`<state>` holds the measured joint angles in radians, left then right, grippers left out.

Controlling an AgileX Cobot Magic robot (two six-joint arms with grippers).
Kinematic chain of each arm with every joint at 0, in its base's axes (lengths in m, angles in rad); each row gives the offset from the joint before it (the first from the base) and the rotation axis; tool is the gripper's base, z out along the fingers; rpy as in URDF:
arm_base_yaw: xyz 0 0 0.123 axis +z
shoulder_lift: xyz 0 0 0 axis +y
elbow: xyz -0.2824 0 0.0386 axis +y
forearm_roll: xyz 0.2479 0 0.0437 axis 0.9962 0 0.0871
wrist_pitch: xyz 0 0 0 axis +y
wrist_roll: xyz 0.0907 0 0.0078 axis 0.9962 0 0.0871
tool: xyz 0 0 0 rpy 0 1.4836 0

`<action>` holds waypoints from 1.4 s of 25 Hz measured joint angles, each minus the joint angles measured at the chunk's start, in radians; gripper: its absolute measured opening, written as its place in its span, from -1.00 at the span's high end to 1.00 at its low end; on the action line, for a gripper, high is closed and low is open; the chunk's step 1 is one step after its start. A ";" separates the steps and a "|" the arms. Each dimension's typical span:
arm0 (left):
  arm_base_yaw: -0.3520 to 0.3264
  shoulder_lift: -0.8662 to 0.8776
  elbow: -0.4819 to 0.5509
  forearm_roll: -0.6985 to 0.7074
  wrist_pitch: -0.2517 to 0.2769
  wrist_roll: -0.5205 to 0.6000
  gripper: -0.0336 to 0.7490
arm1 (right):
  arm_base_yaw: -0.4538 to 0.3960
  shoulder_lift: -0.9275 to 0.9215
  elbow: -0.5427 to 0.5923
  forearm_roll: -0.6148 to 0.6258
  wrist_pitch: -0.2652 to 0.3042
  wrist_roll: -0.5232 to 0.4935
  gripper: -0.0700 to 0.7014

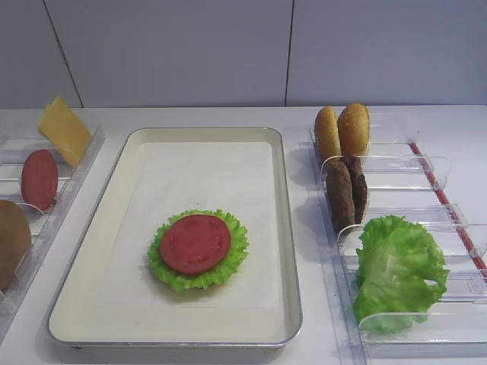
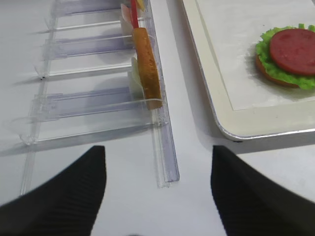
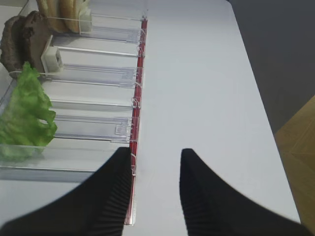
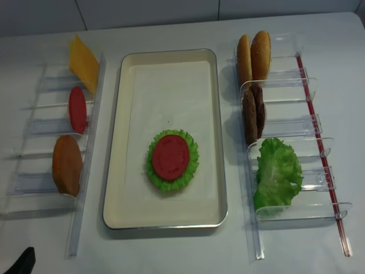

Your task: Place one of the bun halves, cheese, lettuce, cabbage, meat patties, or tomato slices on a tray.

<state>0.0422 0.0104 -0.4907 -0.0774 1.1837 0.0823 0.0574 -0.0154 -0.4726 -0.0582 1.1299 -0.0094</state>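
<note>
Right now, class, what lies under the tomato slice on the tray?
A ruffled lettuce leaf lies directly under the tomato slice on the tray. The left wrist view shows a tan-brown edge under the lettuce, probably a bun half; the rest is covered.

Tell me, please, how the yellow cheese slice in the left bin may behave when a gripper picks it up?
The cheese is a thin flat square that leans upright in its clear bin, so it looks light and probably easy to tip. Its surface seems smooth, so it might slip between fingers. It keeps its shape while leaning, which suggests stiffness, though it may bend.
</note>
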 joint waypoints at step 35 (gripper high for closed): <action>0.000 0.000 0.000 0.000 0.000 0.000 -0.18 | 0.000 0.000 0.000 0.026 0.000 -0.002 -0.50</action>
<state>0.0422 0.0104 -0.4907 -0.0774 1.1837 0.0823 0.0574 -0.0154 -0.4726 -0.0323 1.1299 -0.0110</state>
